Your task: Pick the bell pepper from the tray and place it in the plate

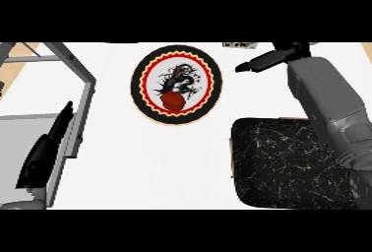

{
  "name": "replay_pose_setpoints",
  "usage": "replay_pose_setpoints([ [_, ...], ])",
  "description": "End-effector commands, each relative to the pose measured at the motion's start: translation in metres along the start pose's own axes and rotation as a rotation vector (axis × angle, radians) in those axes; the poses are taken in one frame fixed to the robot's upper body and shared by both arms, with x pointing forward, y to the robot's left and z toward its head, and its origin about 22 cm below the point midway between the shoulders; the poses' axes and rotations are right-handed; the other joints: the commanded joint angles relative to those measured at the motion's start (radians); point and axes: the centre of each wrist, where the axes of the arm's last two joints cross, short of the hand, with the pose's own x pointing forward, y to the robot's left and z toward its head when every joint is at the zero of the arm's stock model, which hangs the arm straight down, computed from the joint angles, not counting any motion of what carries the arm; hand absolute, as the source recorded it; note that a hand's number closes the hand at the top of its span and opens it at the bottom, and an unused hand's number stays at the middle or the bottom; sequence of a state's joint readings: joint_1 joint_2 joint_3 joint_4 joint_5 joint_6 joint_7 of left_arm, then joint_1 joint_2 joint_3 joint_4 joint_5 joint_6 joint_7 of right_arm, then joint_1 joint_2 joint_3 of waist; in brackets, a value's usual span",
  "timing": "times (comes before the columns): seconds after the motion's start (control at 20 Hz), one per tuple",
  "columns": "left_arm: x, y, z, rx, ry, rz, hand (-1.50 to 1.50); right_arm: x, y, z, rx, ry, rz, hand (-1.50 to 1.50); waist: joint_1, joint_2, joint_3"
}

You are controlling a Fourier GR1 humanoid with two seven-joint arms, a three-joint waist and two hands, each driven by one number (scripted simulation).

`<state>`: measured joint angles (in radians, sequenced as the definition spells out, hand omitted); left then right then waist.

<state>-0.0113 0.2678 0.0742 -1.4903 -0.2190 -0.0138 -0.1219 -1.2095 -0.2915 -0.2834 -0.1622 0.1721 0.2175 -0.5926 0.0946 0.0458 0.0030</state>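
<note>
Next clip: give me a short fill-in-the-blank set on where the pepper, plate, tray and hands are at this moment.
1. The red bell pepper lies on the round ____.
2. The black tray sits to the plate's lower ____ in the head view.
3. The right hand is raised beyond the tray with its fingers ____ and holds nothing.
4. The left hand shows near the view's ____ edge.

Missing words: plate; right; straight; left

My right hand [270, 57] is stretched out, fingers straight, near the counter's far edge; left hand [44, 147] rests open at the left edge.
</note>
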Motion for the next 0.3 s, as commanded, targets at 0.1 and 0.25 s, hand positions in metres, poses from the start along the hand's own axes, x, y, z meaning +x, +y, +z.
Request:
replay_pose_setpoints([
  [0.1,0.003,-0.008,-0.001,0.009,-0.003,0.001,0.00,0.002,-0.037,0.014,-0.013,-0.012,-0.003,-1.50,0.015,0.005,0.001],
  [0.25,0.007,-0.003,-0.009,-0.011,-0.021,0.016,0.00,0.000,-0.051,0.022,-0.011,-0.007,0.026,-1.50,0.017,0.010,0.001],
])
